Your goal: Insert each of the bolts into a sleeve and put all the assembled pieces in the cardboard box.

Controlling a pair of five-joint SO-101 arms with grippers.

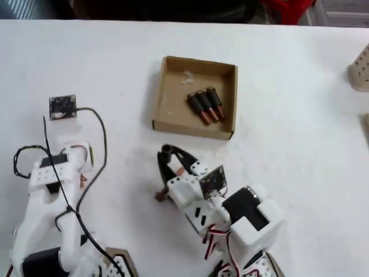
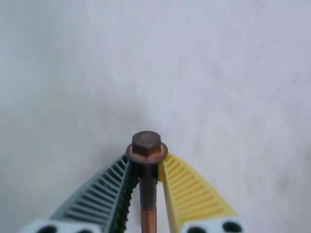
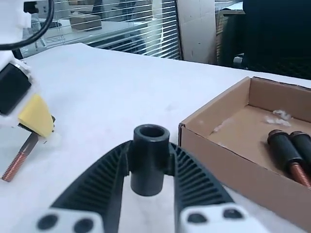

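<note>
Right now I am at the joining step: my left gripper [image 2: 146, 164] is clamped on a bolt [image 2: 146, 144] just under its head, and my right gripper [image 3: 149, 148] pinches a sleeve [image 3: 150, 167] upright, near the cardboard box [image 1: 170, 86]. Next, I judge, the bolt's tip must line up with the sleeve's open bore. The box holds three assembled pieces [image 1: 206, 106], side by side.

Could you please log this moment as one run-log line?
left gripper: shut on bolt | right gripper: shut on sleeve | cardboard box: three assembled pieces inside | not yet joined
</note>
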